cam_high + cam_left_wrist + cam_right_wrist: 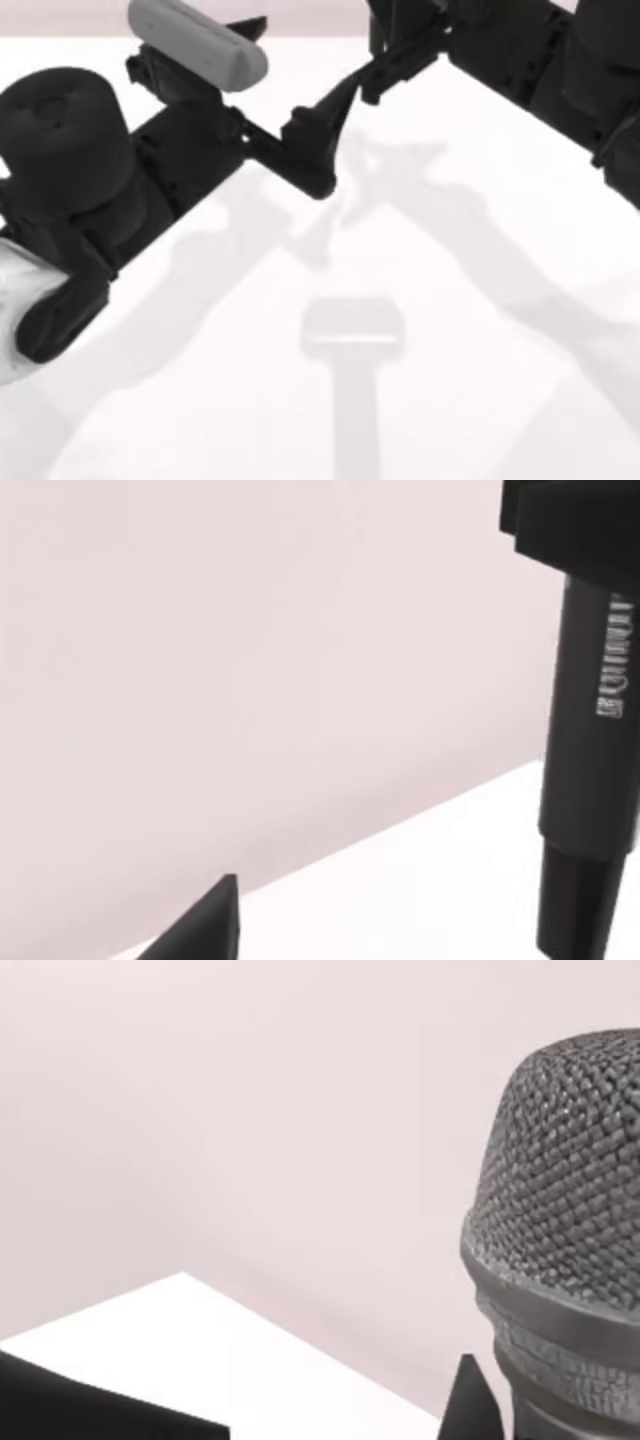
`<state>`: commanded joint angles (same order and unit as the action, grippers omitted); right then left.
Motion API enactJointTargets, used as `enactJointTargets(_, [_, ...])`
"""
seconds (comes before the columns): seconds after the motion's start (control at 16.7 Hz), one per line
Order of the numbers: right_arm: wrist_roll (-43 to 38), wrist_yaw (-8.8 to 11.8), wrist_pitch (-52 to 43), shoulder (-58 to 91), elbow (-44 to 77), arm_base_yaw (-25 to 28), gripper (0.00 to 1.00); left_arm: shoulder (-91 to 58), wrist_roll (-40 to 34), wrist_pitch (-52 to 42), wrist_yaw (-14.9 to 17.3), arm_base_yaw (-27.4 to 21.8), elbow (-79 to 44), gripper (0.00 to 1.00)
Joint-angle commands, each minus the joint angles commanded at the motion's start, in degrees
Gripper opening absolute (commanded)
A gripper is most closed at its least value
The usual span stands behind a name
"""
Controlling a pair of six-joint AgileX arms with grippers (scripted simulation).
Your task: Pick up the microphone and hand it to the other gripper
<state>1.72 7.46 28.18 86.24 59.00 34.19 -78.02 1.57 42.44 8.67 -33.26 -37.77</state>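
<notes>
Both arms reach high over the table's far middle, tips nearly meeting. The right gripper (372,80) clasps the microphone (565,1250); the left gripper's (318,150) grip: cannot tell.

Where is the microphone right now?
The microphone is up off the table, between the left gripper and the right gripper, near the top view's far middle.

Bright, even light — soft grey shadows on table (470,330); slight blur throughout.

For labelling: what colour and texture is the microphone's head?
Grey woven mesh on the microphone; right wrist view shows it best.
</notes>
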Motion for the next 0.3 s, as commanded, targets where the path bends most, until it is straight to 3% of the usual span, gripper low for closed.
enactJointTargets(0.18, [0.08,2.78,-0.01,-2.34,-2.12,-2.38,0.00,6.27,-0.07,-1.09,0.80,1.19,5.01,1.00])
enactJointTargets(0.3, [0.16,3.47,-0.05,-2.94,-2.72,-3.08,0.00,7.67,-0.07,-1.30,1.06,1.48,6.33,1.00])
